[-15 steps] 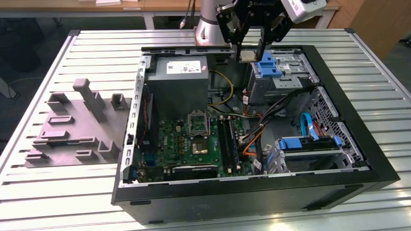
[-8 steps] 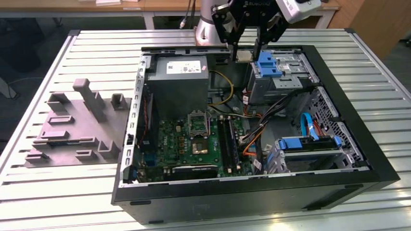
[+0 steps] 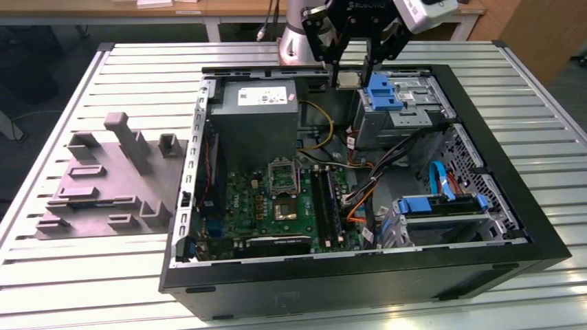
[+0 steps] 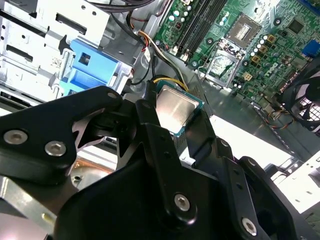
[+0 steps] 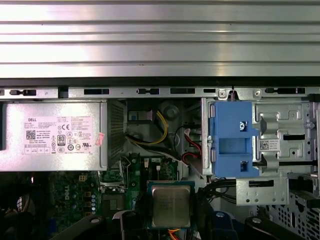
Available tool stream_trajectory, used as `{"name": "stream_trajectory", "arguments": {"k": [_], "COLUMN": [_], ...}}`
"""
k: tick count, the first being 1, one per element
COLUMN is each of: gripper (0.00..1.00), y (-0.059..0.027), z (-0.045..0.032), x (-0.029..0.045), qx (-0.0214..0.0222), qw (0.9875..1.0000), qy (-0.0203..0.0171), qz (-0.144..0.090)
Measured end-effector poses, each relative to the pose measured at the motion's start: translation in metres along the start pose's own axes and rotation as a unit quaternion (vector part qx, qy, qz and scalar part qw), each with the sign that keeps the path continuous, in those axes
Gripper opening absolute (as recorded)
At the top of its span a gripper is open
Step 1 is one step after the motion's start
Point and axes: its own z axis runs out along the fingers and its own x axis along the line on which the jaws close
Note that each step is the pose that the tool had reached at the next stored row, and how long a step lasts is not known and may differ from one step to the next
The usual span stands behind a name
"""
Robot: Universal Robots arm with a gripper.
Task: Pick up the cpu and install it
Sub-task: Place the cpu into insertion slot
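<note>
The black fingers (image 4: 160, 150) were closed narrowly on the cpu (image 4: 175, 111), one on each opposite edge, its silvery top plainly showing between them. In the exterior view the cpu (image 3: 348, 78) hung above the far end of the open computer case (image 3: 513, 230), between the grey power supply (image 3: 257, 103) and the blue bracket (image 3: 381, 93). It was well apart from the metal-framed socket (image 3: 282, 175) on the green board (image 3: 275, 206). The power supply (image 5: 55, 135) wore a white sticker crowded with small print and marks, with a pink tag beside it. A smaller white sticker (image 5: 270, 145) sat on the drive cage. The grey tray (image 3: 101, 185) lay on the slatted desk (image 3: 532, 103).
</note>
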Motion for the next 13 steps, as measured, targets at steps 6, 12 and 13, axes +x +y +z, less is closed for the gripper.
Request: {"name": "stream_trajectory", "arguments": {"k": [6,12,13], "gripper": [0.47,0.47,0.47], "y": [-0.0007,-0.0038,-0.0046], "z": [0.0000,0.0002,0.0002], "x": [0.0016,0.0113,0.0136], "qx": [0.0000,0.0000,0.0000], "qw": [1.0000,1.0000,1.0000], "qy": [0.0000,0.0000,0.0000], "qz": [0.000,0.000,0.000]}}
